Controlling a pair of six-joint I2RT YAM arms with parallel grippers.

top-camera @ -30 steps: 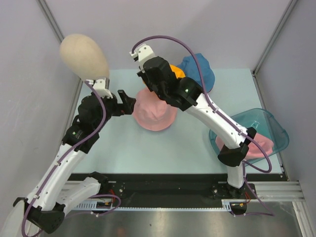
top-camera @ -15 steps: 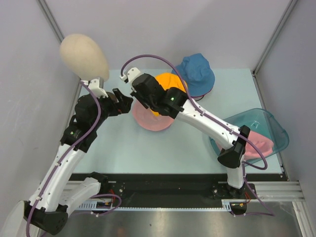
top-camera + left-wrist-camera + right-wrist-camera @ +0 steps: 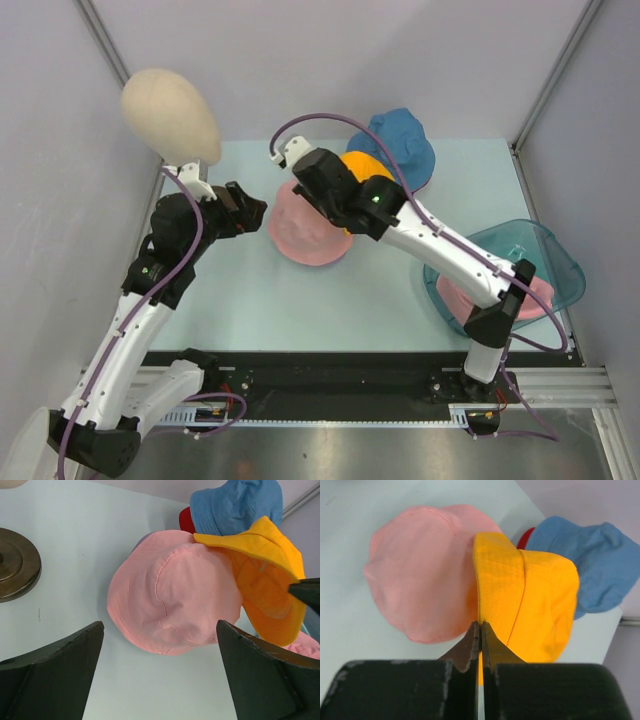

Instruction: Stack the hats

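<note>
While brim-pinched in right tool (image 3: 480, 630), orange hat (image 3: 530, 600) on edge; left tool (image 3: 160, 630) agape.

A beige egg-shaped mannequin head (image 3: 170, 112) stands at the ten o'clock corner of the pale green table (image 3: 300, 300), over a dark round disc base (image 3: 15, 565). A translucent teal plastic tray (image 3: 556, 252) sits at about four o'clock, at the table's right edge near the grey wall (image 3: 600, 180).

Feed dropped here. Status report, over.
Right claw shut on orange hat, at pink hat edge. Left claw open, empty, beside pink hat.
</note>
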